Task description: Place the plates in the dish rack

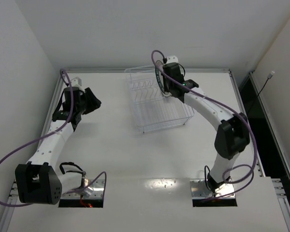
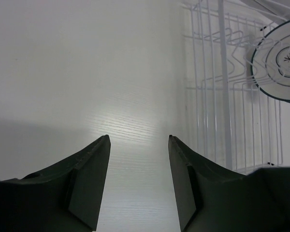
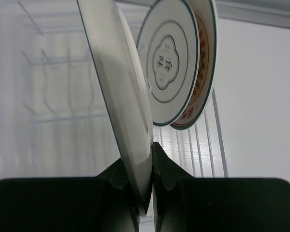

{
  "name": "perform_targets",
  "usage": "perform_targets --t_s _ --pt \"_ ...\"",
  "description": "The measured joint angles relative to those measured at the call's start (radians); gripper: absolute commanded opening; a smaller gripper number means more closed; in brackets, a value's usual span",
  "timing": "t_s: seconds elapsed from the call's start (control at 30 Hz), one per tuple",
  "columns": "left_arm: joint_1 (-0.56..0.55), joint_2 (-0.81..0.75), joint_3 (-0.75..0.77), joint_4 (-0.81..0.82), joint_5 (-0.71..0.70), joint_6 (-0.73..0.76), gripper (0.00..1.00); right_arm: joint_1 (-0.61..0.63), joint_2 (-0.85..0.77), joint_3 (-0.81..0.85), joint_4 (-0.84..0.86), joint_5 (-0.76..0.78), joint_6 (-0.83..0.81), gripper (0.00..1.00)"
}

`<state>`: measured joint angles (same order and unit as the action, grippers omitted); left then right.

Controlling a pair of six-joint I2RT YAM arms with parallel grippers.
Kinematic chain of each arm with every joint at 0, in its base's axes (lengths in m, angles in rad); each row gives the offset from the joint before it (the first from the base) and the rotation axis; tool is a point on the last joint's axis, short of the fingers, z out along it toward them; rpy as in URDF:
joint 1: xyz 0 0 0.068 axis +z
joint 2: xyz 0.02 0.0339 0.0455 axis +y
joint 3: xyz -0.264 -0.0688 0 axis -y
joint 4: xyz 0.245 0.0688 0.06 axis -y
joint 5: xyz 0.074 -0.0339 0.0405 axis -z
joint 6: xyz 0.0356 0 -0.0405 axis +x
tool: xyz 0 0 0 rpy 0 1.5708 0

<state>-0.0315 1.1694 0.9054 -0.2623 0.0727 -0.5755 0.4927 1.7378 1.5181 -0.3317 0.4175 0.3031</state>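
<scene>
Your left gripper (image 2: 138, 140) is the nearer of the two. Its fingers stand apart with nothing between them, over bare desk (image 2: 87, 72) on the left side, and the dish rack (image 2: 222, 96) is off to its right. It has no part in this step.

Farther back, your right gripper (image 3: 141, 166) is clamped on the rim of the held plate (image 3: 118, 87), above the rack at the far middle of the desk. Beyond it, two plates already stand on edge in the rack: the teal-rimmed plate (image 3: 166, 63) and, close behind it, the orange plate (image 3: 202, 58). I judge you are on the last of the three, with the plate carried but not yet seated.

The next move calls for lowering the plate so that its free edge, the one away from the fingers, drops between prongs in an empty slot beside the teal-rimmed plate without touching it. Only then should you part the fingers. I cannot tell which slot lies under it, because the wires are blurred in the wrist view.

Being round, the held plate has no long axis, so its plane is what counts. It is on edge and seen nearly edge-on, leaning a little to the left of the fingers. One broad side is turned toward the two racked plates and looks roughly in line with them.
</scene>
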Motion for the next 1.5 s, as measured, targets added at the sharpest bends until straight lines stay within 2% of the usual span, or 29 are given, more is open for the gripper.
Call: perform_targets --t_s 0.2,0.67,0.97,1.13,1.2,1.23,1.27,1.3,1.5 --pt "0.000 0.000 -0.006 -0.018 -0.037 0.000 0.48 0.000 0.156 0.041 -0.037 0.064 -0.046 0.00" --pt "0.000 0.011 -0.006 -0.022 -0.045 0.000 0.48 0.003 0.143 0.024 0.060 0.165 -0.052 0.00" --pt "0.000 0.017 -0.006 -0.022 -0.047 0.000 0.48 -0.035 0.257 0.130 0.042 0.106 -0.047 0.00" --pt "0.000 0.024 -0.006 -0.022 -0.047 0.000 0.48 -0.057 0.324 0.137 0.013 0.047 -0.033 0.00" --pt "0.000 0.028 -0.006 -0.023 -0.045 0.000 0.48 -0.059 0.334 0.137 0.004 0.027 -0.033 0.05" --pt "0.000 0.029 -0.007 -0.023 -0.043 0.000 0.48 -0.060 0.338 0.138 -0.001 0.019 -0.033 0.12" --pt "0.000 0.029 -0.007 -0.023 -0.042 0.000 0.48 -0.063 0.340 0.141 -0.007 0.011 -0.031 0.25" --pt "0.000 0.029 -0.007 -0.023 -0.041 0.000 0.48 -0.066 0.342 0.146 -0.011 0.001 -0.025 0.30" --pt "0.000 0.048 -0.007 -0.022 -0.028 0.004 0.48 -0.089 0.339 0.205 -0.023 -0.042 -0.010 0.46"
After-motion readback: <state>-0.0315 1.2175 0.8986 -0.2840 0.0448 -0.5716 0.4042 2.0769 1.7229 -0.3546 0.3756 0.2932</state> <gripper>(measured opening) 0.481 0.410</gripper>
